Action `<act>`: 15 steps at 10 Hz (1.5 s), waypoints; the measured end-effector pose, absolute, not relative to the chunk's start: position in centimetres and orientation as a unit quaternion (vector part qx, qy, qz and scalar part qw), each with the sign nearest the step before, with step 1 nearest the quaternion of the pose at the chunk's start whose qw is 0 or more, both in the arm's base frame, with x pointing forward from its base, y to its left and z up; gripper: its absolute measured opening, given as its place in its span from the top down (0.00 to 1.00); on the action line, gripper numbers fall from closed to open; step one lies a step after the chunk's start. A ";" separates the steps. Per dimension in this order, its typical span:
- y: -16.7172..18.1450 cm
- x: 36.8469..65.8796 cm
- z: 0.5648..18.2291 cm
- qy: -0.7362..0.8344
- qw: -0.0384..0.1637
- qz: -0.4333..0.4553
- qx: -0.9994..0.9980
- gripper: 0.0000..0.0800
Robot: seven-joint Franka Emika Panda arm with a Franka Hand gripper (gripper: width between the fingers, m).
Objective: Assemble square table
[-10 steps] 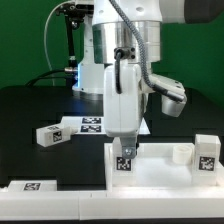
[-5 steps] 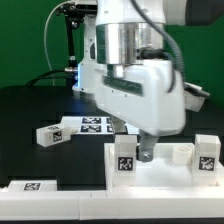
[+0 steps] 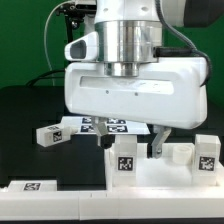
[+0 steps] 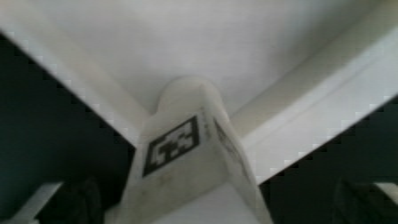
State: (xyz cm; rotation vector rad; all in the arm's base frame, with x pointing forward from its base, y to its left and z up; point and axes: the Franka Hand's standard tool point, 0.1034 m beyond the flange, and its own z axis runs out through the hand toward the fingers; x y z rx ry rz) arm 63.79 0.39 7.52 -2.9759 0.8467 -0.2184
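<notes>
Gripper [image 3: 132, 146] open wide, straddling an upright leg [image 3: 125, 157]
Both fingers [image 3: 157, 144] flank the tagged leg with clear gaps, holding nothing; the leg stands directly below on the white tabletop [image 3: 160, 178], centred between the jaws.

The hand housing [image 3: 135, 95] is a wide, glossy white box with rounded corners. Directly above the housing sits a silvery grey metal cylinder [image 3: 130, 42] ringed with fine horizontal grooves. Higher above the housing, rounded white arm shells [image 3: 125, 8] curve around that cylinder. Below the housing the jaws are short, narrow and silvery grey.
</notes>
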 end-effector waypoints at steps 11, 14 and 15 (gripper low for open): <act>0.1 63.5 7.3 0.631 0.035 -0.021 -0.775 0.64; 0.3 63.6 7.3 0.788 0.067 0.005 -0.612 0.64; 0.3 63.7 7.4 0.812 0.068 0.007 -0.579 0.64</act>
